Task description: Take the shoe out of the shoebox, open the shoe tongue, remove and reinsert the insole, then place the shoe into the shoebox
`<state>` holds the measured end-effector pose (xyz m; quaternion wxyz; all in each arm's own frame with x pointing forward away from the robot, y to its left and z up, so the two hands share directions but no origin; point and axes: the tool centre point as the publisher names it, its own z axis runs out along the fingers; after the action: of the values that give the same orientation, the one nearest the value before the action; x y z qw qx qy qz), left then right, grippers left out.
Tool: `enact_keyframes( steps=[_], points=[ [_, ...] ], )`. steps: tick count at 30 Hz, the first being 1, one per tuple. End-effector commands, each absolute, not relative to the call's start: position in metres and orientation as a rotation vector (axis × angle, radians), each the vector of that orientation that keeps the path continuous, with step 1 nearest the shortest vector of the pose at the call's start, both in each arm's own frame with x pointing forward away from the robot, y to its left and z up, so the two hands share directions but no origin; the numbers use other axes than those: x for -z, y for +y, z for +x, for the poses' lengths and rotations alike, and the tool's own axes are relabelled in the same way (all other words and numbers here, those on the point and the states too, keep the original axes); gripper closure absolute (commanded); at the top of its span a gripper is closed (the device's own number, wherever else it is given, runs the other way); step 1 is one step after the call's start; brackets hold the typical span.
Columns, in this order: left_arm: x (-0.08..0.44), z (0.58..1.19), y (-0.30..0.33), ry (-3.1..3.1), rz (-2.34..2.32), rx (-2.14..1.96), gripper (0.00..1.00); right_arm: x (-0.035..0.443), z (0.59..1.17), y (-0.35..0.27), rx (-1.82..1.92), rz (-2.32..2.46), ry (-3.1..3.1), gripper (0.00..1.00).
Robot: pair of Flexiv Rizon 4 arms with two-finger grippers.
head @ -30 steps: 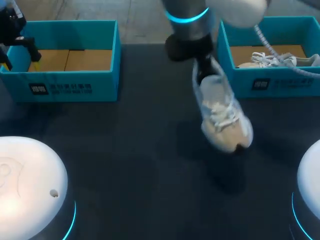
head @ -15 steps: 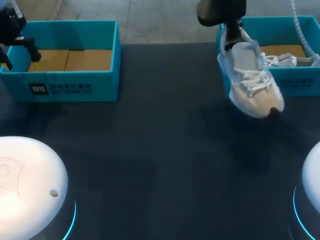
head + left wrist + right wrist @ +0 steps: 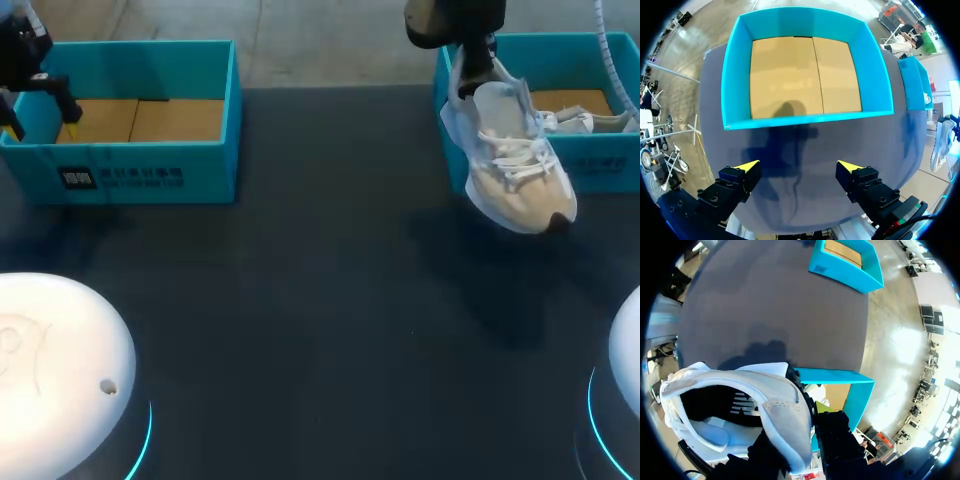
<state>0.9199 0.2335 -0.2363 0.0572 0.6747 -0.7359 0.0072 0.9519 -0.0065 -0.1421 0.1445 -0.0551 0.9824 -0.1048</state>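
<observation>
Right gripper (image 3: 472, 72) clamped on heel of shoe (image 3: 512, 160). White-and-beige shoe hangs toe-down at upper right of frame, against front wall of right shoebox (image 3: 610, 178), above dark table (image 3: 300, 300). Second shoe (image 3: 585, 120) lies inside that box. Right wrist view: white logo print (image 3: 742, 402) on dark lining inside shoe, not legible. Left gripper (image 3: 797, 167) spread wide, holding nothing, upper left, near left shoebox (image 3: 805, 120). Label (image 3: 120, 178) on its front wall: dark patch, white print, too small to read.

Matt cardboard shoebox (image 3: 520, 165); mesh-and-suede shoe (image 3: 515, 165); dark matt table (image 3: 320, 300).
</observation>
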Motion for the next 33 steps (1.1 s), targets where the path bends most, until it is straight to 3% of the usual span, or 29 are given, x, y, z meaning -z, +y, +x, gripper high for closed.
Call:
enact_keyframes(
  steps=[1, 9, 24, 33],
  points=[
    [0.236, 0.920, 0.234, -2.232, 2.046, -0.018, 0.00, 0.137, 0.968, -0.017, 0.326, -0.131, 2.838, 1.00],
    [0.236, 0.920, 0.234, -2.232, 2.046, -0.018, 0.00, 0.107, 1.018, -0.055, 0.372, -0.135, 2.818, 1.00],
    [0.236, 0.920, 0.234, -2.232, 2.046, -0.018, 0.00, 0.115, 1.079, -0.112, 0.326, -0.106, 2.839, 1.00],
    [0.236, 0.920, 0.234, -2.232, 2.046, -0.018, 0.00, 0.113, 1.091, -0.154, 0.292, 0.326, 2.849, 1.00]
  ],
)
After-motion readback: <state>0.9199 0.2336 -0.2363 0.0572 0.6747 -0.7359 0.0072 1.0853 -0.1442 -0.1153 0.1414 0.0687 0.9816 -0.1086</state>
